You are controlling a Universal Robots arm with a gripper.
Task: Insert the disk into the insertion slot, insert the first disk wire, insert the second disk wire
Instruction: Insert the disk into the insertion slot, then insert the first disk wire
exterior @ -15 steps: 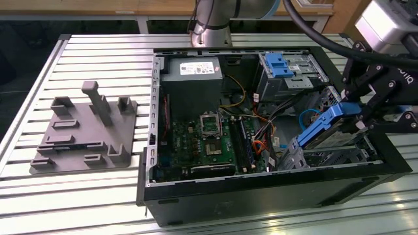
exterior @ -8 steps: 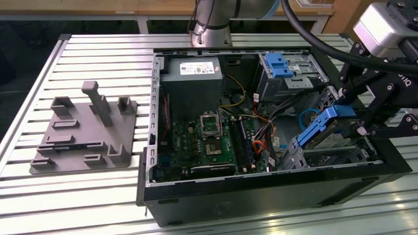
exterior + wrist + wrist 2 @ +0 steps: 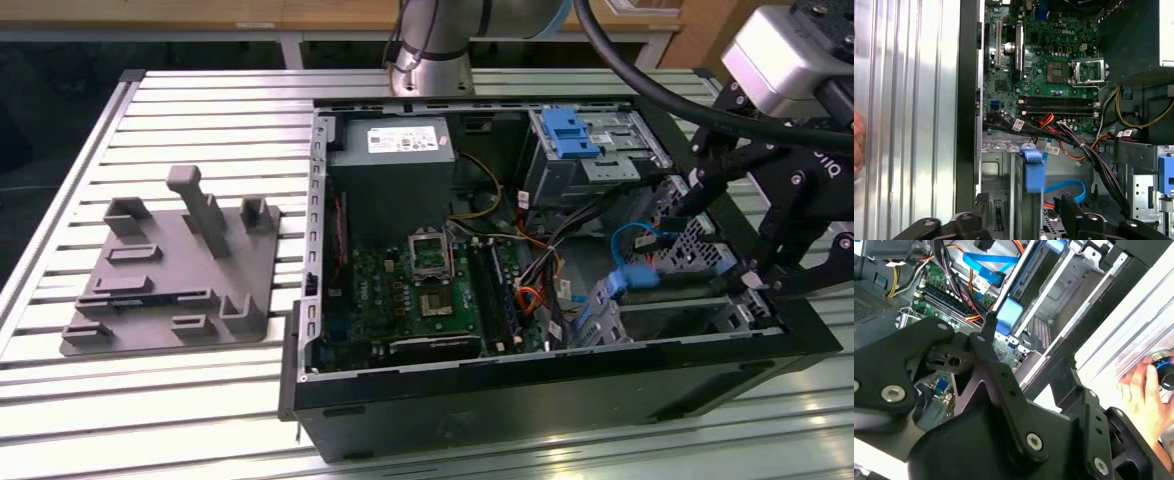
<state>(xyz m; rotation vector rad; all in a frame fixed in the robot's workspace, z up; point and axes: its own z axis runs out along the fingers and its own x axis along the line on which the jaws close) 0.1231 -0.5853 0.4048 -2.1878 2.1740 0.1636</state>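
Exterior view, L to R for you: a grey plastic rack (image 3: 167, 270) lies flat on the slatted table (image 3: 200, 100), w/ bare slats btw it and the black PC case (image 3: 534, 410). The case lies on its side, open on top.

Inside, toward the exterior view's left, the power supply (image 3: 391, 140) carries a white label. The green circuit board (image 3: 427, 290) sits nearer the camera. Next comes a grey cage w/ a blue latch (image 3: 567, 132) at the far wall. Then there's a tangle of cables (image 3: 561, 250) and a blue ribbon cable (image 3: 638, 240) looping toward the slot (image 3: 689, 248). The slot is the perforated metal bay by the case wall on the exterior view's right. A blue tab (image 3: 621, 285) stands upright just beside it.

Your claw (image 3: 727, 225) hangs over that bay, close to the case edge. Room is tight there: the wall is on one side and cables crowd the other.

First wrist view: the claw's fingers (image 3: 1070, 212) stand apart, not clamped on anything, w/ the blue tab (image 3: 1034, 167) and a bay wall btw them. Small white tags (image 3: 1017, 124) hang on the cables. As for the disk, I can't tell whether it sits in the slot.

Second wrist view: a hand (image 3: 1144, 395) rests on the table outside the case, by a round knob (image 3: 1166, 372).
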